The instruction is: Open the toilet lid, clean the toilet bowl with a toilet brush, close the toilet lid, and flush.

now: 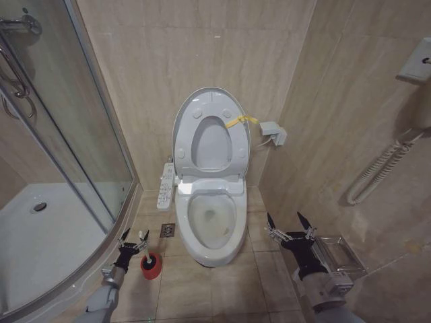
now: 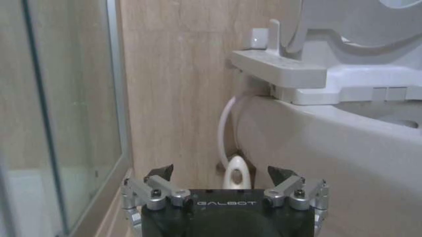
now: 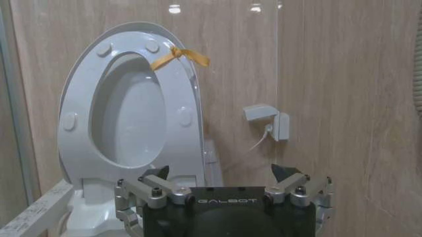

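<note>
The toilet lid (image 1: pixel 211 145) stands raised against the back wall together with the ring seat, a yellow strap (image 1: pixel 240 121) tied at the edge; the right wrist view shows the lid (image 3: pixel 128 118) too. Below it the toilet bowl (image 1: pixel 236 232) lies uncovered. The toilet brush (image 1: pixel 143 235) stands in its red holder (image 1: pixel 151 264) on the floor left of the bowl, its bristle head hidden in the cup. My left gripper (image 1: pixel 134 237) is open at the handle top (image 2: pixel 237 174), fingers either side and not touching. My right gripper (image 1: pixel 285 222) hangs open right of the bowl, holding nothing.
A curved glass shower enclosure (image 1: pixel 67 134) bounds the left side. A floor drain (image 1: pixel 168 230) lies beside the bowl, and the side control panel (image 1: pixel 166 185) juts out left. A wall box (image 1: pixel 273 132), a coiled cord (image 1: pixel 384 168) and a clear bin (image 1: pixel 340 252) are at right.
</note>
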Controlling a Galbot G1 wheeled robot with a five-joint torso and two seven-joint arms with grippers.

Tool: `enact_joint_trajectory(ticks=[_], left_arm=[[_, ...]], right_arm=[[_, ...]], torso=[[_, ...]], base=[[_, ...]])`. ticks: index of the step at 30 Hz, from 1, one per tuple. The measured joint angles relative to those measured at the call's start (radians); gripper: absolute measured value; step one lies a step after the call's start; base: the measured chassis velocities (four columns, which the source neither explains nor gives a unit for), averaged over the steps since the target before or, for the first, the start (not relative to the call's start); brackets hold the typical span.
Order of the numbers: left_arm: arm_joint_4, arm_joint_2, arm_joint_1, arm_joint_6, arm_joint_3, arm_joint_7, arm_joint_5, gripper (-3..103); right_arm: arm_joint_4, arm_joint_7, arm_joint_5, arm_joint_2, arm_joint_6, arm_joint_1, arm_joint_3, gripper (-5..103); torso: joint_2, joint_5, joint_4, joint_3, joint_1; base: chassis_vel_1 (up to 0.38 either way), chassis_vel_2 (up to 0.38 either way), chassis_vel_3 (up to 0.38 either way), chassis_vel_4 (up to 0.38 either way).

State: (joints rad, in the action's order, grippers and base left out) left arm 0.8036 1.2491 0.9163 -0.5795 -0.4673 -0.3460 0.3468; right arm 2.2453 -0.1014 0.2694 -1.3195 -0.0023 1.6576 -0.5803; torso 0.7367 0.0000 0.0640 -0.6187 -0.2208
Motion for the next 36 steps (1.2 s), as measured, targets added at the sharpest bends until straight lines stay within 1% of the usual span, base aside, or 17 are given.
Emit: enact_joint_trajectory(ticks=[5,9,10,25,26,33,34,36], left_arm=[[-0.053,0.025,-0.019,-0.015,0.001,-0.012,-0.013,97],[-0.08,0.03,-0.027,-0.026,-0.002,-0.018,-0.019,97],[-0.084,0.03,-0.029,-0.027,-0.003,-0.019,-0.019,96],[-0.11,0.03,-0.039,-0.035,-0.013,-0.029,-0.028,94],[-0.111,0.031,-0.038,-0.035,-0.016,-0.031,-0.027,68],[-0.109,0.033,-0.031,-0.036,-0.022,-0.042,-0.026,68],[-0.108,0.033,-0.03,-0.037,-0.024,-0.044,-0.025,41],[-0.107,0.033,-0.028,-0.037,-0.027,-0.049,-0.025,41]], right_arm=[[0.0,0.0,0.0,0.0,0.0,0.0,0.0,100],[0.0,0.0,0.0,0.0,0.0,0.0,0.0,100],[0.0,0.0,0.0,0.0,0.0,0.0,0.0,100],[0.0,0.0,0.0,0.0,0.0,0.0,0.0,100],[0.0,0.0,0.0,0.0,0.0,0.0,0.0,100],[0.0,0.0,0.0,0.0,0.0,0.0,0.0,100],[0.0,0.0,0.0,0.0,0.0,0.0,0.0,100],[0.0,0.0,0.0,0.0,0.0,0.0,0.0,100]], torso=[[0.0,-0.0001,-0.0001,0.0,0.0],[0.0,0.0,-0.0001,0.0,0.0],[0.0,0.0,-0.0002,0.0,0.0],[0.0,0.0,-0.0001,0.0,0.0],[0.0,0.0,-0.0001,0.0,0.0],[0.0,-0.0001,-0.0001,0.0,0.0],[0.0,0.0,-0.0001,0.0,0.0],[0.0,0.0,-0.0001,0.0,0.0]], base=[[0.0,0.0,0.0,0.0],[0.0,0.0,0.0,0.0],[0.0,0.0,0.0,0.0],[0.0,0.0,0.0,0.0],[0.0,0.0,0.0,0.0],[0.0,0.0,0.0,0.0],[0.0,0.0,0.0,0.0],[0.0,0.0,0.0,0.0]])
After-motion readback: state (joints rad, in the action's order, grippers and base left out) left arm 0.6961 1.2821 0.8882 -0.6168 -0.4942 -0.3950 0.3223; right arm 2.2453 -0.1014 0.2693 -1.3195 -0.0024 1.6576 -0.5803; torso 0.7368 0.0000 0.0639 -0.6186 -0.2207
